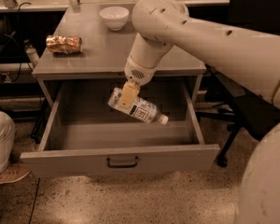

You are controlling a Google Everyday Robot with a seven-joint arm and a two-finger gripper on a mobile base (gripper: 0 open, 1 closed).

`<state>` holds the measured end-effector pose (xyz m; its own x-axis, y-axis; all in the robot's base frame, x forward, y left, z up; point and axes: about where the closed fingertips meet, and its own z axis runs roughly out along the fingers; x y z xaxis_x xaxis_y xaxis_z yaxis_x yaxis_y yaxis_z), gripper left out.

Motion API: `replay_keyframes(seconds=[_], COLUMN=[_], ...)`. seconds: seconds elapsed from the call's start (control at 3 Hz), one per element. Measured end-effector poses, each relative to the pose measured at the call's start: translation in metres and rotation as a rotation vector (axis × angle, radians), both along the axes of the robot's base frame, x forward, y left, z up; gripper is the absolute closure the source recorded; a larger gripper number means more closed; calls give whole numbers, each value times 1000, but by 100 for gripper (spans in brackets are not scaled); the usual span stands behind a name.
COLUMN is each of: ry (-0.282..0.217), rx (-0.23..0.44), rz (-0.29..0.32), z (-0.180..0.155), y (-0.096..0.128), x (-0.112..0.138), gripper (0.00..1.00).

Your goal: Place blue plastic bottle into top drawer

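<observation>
The blue plastic bottle (141, 108) lies tilted, its white cap pointing down to the right, held in the air inside the open top drawer (121, 160). My gripper (127, 97) hangs from the big white arm, reaches down into the drawer's middle and is shut on the bottle near its bottom end. The drawer is pulled fully out below the grey cabinet top, with its dark handle (122, 162) at the centre of the front panel.
A crumpled gold foil packet (64, 44) lies on the cabinet top (98, 55) at the left. A white bowl (114, 17) stands at the back. A person's knee and shoe (2, 148) are at the left. A dark office chair (252, 106) stands at the right.
</observation>
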<state>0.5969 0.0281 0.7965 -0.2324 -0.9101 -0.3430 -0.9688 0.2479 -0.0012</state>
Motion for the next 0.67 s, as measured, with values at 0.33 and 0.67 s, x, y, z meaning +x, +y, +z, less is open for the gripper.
replay_keyframes(seconds=[0.33,0.67], ry=[41,61], rx=[-55,-81], rz=[-66,-131], z=[-42,-82], y=[-3,-4], x=[-3,-2], gripper=[100,100])
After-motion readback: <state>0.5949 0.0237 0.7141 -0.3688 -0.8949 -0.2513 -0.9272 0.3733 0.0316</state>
